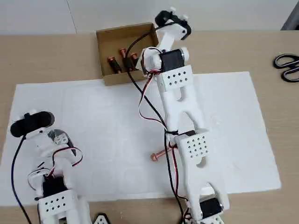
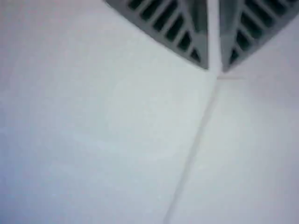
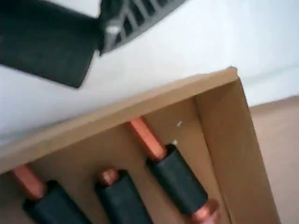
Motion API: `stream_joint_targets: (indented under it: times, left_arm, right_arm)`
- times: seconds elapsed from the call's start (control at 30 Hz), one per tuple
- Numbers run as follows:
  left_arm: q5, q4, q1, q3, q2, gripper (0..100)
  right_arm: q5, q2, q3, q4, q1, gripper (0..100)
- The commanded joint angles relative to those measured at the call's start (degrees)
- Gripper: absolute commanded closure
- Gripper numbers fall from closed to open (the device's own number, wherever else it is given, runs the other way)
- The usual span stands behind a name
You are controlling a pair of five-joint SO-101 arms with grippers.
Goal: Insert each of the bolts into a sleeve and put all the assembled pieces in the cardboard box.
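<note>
The cardboard box [image 1: 105, 51] stands at the back of the table, past the white sheet [image 1: 93, 116]. Three copper bolts in black sleeves [image 1: 122, 59] lie side by side in it, seen close in the right wrist view [image 3: 175, 179] beside the box wall [image 3: 224, 121]. My right arm stretches up to the box's far right corner, its wrist over the rim. A grey ribbed finger [image 3: 135, 14] and a dark blurred shape show above the box. One bare copper bolt [image 1: 159, 155] lies on the sheet beside the right arm. My left gripper [image 2: 213, 70] is shut, empty, low over the sheet at the front left [image 1: 58, 137].
Black scissors [image 1: 287, 65] lie on the wooden table at the far right edge. Red, white and black cables [image 1: 145, 93] hang along the right arm, down towards the loose bolt. The sheet between the two arms is bare but for the loose bolt.
</note>
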Motion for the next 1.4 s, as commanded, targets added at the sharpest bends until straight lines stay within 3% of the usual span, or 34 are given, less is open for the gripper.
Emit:
stream_joint_targets:
  times: [0.0,0.3,0.47,0.77,1.07,1.37]
  left_arm:
    - [0.35,-1.23,-0.18,-0.31,-0.70,99]
    - [0.35,-1.23,-0.09,-0.40,-0.70,99]
    - [0.35,-1.23,-0.09,-0.40,-0.70,99]
    - [0.35,-1.23,-0.09,-0.40,-0.70,99]
    - [0.35,-1.23,-0.09,-0.40,-0.70,99]
    - [0.35,-1.23,-0.09,-0.40,-0.70,99]
  right_arm:
    - [-3.52,-5.05,-2.99,0.57,0.84,98.8]
    - [-19.60,-5.49,21.19,0.13,1.98,98.8]
    - [-24.18,-5.49,29.01,0.04,4.88,98.8]
    - [-24.35,-5.49,32.09,0.04,5.14,98.3]
    - [-22.42,-5.58,32.09,0.04,5.05,73.0]
    - [-22.42,-8.66,31.47,-0.04,3.47,71.7]
